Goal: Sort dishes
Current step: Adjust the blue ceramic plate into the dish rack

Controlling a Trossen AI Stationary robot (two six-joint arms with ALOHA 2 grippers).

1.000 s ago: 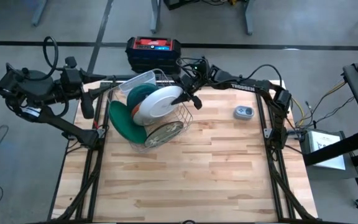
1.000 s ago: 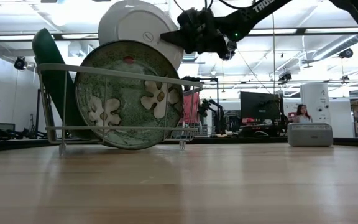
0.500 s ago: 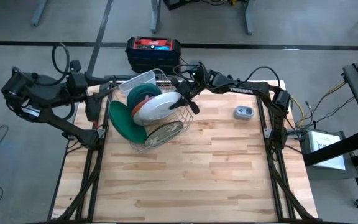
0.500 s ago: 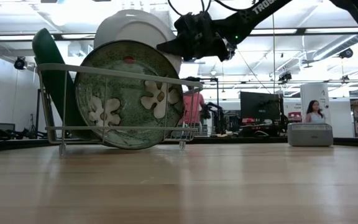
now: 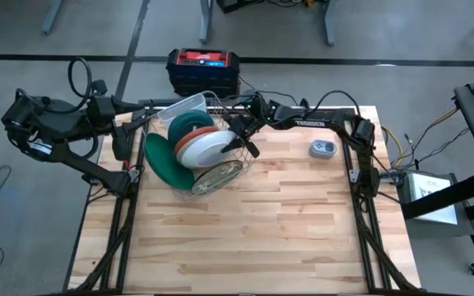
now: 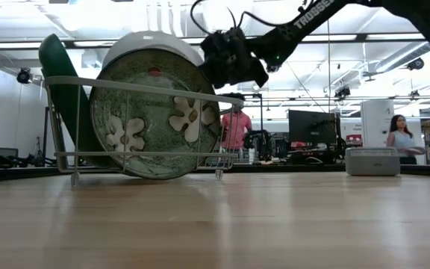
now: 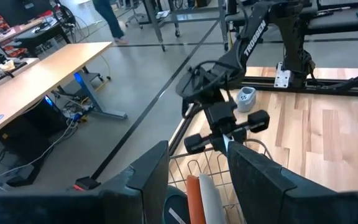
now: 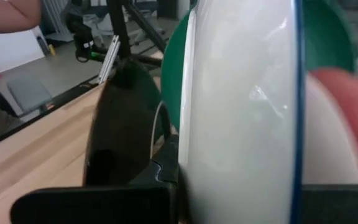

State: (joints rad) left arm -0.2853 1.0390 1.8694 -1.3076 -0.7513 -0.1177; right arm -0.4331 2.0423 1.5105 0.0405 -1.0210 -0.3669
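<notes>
2 arms share this job, but only the right end effector point(image 5: 239, 140) is at work: it is clenched on the rim of the round white plate with a thin blue edge point(image 5: 212, 147), which stands on edge in the silver wire rack point(image 5: 239, 161) at the far left of the wooden counter point(image 5: 262, 230). Just behind that plate sit an orange dish point(image 5: 189, 138) and a dark teal-green dish point(image 5: 186, 125); the larger dark green plate point(image 5: 160, 160) leans at the rack's left end, and a speckled green plate with white flowers point(image 6: 155, 123) fronts the stack in the low view.

We judge the step to be seating the white plate in its slot. To do it well, we should keep the plate vertical and parallel to its neighbours, lower until the rack carries its weight, and only then release, drawing the fingers straight up so the orange dish is not tipped.

The left end effector point(image 7: 197, 177) waits with fingers apart, beyond the rack's far-left corner.
</notes>
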